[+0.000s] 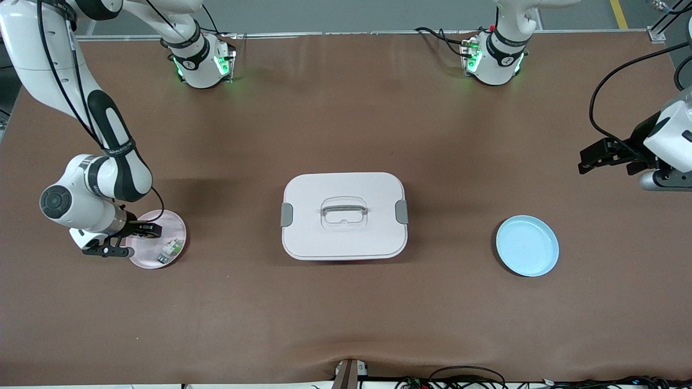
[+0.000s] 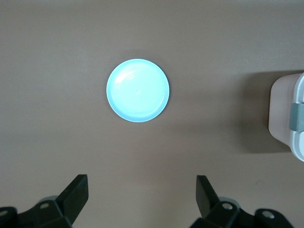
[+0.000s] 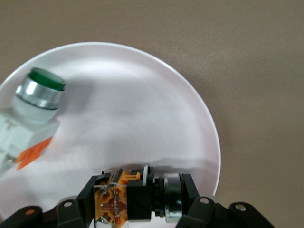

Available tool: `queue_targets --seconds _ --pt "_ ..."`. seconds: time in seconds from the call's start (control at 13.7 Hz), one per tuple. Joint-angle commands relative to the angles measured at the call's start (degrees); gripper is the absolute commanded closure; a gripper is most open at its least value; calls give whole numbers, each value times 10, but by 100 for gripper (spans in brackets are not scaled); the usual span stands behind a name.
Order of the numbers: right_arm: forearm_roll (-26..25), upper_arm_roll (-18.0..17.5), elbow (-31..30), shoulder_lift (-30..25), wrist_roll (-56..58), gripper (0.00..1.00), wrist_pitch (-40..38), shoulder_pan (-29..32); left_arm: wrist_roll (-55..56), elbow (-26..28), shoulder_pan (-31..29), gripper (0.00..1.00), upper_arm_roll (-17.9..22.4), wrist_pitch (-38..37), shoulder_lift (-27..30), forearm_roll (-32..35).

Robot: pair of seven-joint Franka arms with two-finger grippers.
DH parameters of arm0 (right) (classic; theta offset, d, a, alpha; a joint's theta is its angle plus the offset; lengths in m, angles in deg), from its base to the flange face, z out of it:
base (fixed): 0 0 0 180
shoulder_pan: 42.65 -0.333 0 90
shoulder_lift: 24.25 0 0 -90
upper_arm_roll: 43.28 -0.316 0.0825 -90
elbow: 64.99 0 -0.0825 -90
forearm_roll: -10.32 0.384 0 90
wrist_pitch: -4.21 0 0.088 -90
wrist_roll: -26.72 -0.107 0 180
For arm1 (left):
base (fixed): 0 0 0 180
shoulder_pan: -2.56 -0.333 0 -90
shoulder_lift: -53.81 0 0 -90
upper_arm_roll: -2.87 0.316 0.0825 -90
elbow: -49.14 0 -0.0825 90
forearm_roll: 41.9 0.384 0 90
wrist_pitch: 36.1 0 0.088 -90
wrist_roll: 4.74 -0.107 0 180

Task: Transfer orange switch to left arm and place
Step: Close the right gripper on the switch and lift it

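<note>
Just begun — right gripper clamped on the orange switch down on the pink plate toward the right arm's end from the box, left gripper waiting agape above the table near the blue plate — lift, handover clear of the box, and set-down all left.

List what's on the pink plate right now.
On the pink plate: a white-and-green component, and the orange switch with the right gripper shut on it. Plate surface under the gripper is hidden.
</note>
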Motion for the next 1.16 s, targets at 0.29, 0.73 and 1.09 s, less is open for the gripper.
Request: queue_targets --seconds 0.29,0.73,1.09 --pt "142 -6 191 -44 -72 100 -346 -4 -1 -3 -3 0 0 -7 3 -3" --pt "173 -7 315 -43 -321 100 -466 -84 -4 -3 -5 0 1 -7 2 -5" --pt "225 -7 346 -43 -490 100 -474 -128 1 -1 -7 0 3 -8 1 -12"
